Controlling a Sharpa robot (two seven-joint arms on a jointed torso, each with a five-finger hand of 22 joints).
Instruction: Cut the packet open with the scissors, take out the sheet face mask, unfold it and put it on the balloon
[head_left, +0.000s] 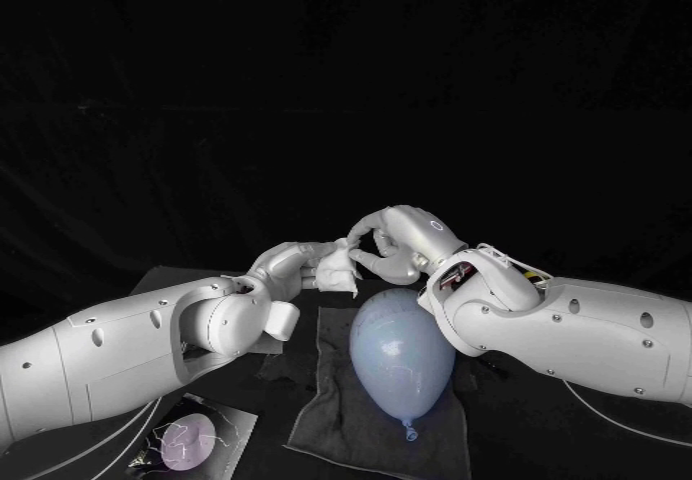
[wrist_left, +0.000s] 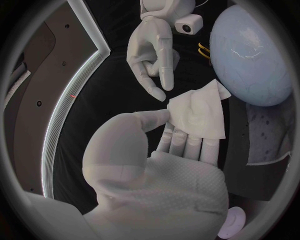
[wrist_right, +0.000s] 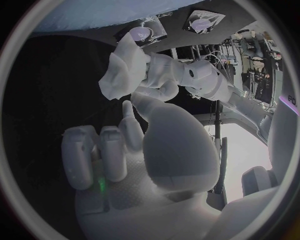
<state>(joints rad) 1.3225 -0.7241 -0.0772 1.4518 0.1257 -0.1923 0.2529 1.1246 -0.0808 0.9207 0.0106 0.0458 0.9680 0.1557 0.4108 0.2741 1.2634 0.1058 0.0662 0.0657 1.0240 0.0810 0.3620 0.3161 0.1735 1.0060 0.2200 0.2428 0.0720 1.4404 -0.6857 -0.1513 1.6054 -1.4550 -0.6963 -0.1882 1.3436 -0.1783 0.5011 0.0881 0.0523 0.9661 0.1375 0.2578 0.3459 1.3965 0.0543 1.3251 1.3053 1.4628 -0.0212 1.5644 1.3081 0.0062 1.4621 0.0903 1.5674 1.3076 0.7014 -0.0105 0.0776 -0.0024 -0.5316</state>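
Note:
My left hand (head_left: 306, 266) pinches a folded white sheet mask (head_left: 340, 272) just above the far end of the pale blue balloon (head_left: 401, 356). In the left wrist view the mask (wrist_left: 197, 113) sits between the thumb and fingers of the left hand (wrist_left: 159, 150). My right hand (head_left: 384, 246) hovers close behind the mask, fingers partly curled and holding nothing. One fingertip (wrist_left: 168, 85) points at the mask's corner; contact cannot be told. The balloon (wrist_left: 250, 55) lies beside the mask. In the right wrist view the right hand (wrist_right: 125, 155) faces the mask (wrist_right: 119, 75).
The balloon lies on a dark towel (head_left: 329, 400) in the middle of the black table. A cut packet (head_left: 195, 440) with a purple face picture lies at the near left. In the right wrist view there are two packets (wrist_right: 141, 33) (wrist_right: 204, 21) on the table.

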